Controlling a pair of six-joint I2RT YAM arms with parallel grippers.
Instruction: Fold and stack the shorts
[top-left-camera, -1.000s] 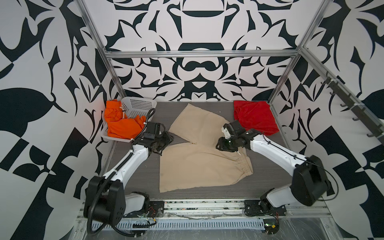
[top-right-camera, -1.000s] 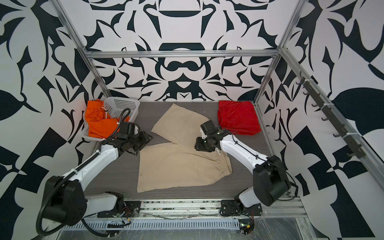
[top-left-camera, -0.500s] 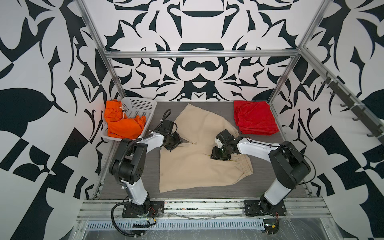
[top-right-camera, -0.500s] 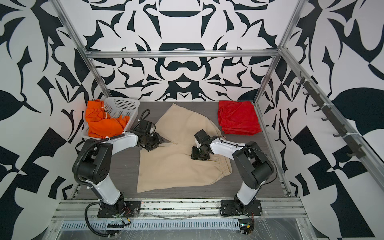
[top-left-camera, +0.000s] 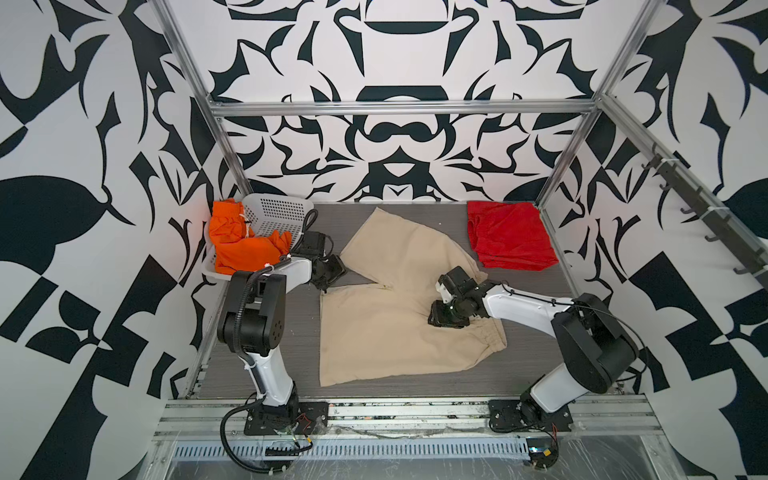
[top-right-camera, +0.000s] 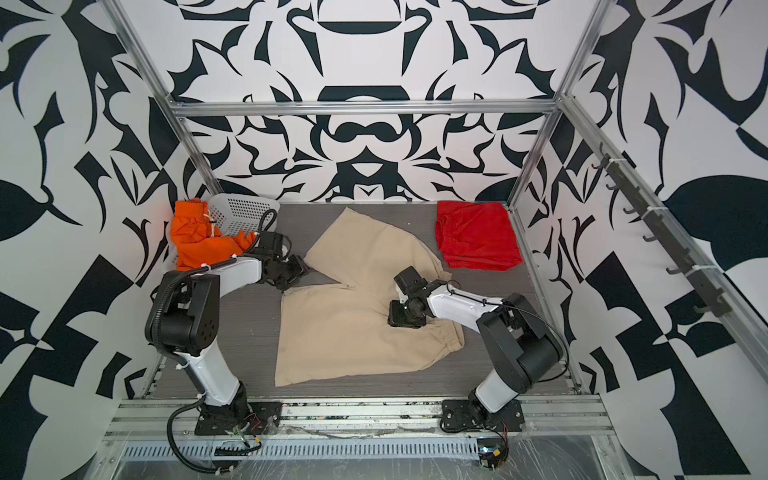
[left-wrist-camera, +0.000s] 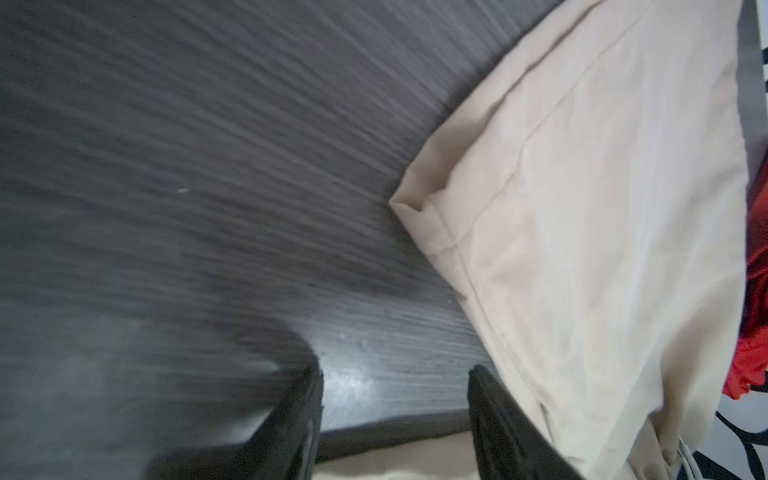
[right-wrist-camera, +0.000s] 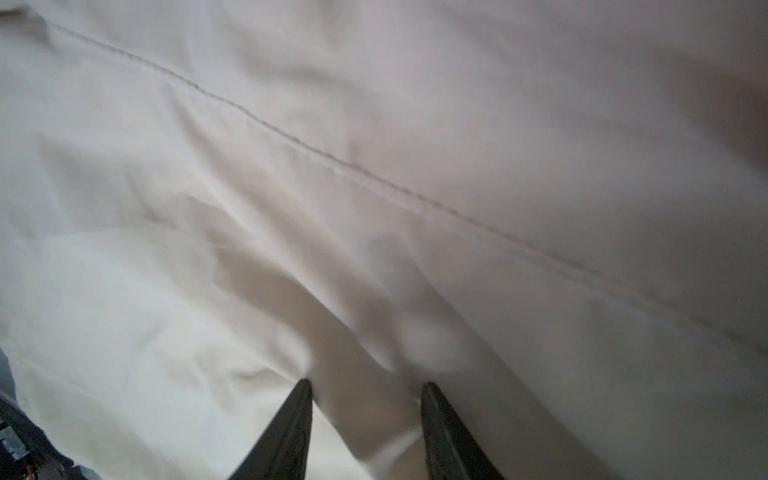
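In both top views beige shorts (top-left-camera: 395, 332) lie spread mid-frame. The right gripper (top-left-camera: 440, 320), slid lower since a second ago, may drag and rumple them.

Left wrist: left gripper (left-wrist-camera: 395, 378), wide and empty, sits beside the hem (left-wrist-camera: 457, 249) and could miss it.

Right wrist: jaws half-parted on the shorts; grip untellable.

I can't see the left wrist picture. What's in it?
A corner of the beige shorts lies flat on the dark table. The open left gripper sits beside its hem, holding nothing. A bit of red shorts peeks in.
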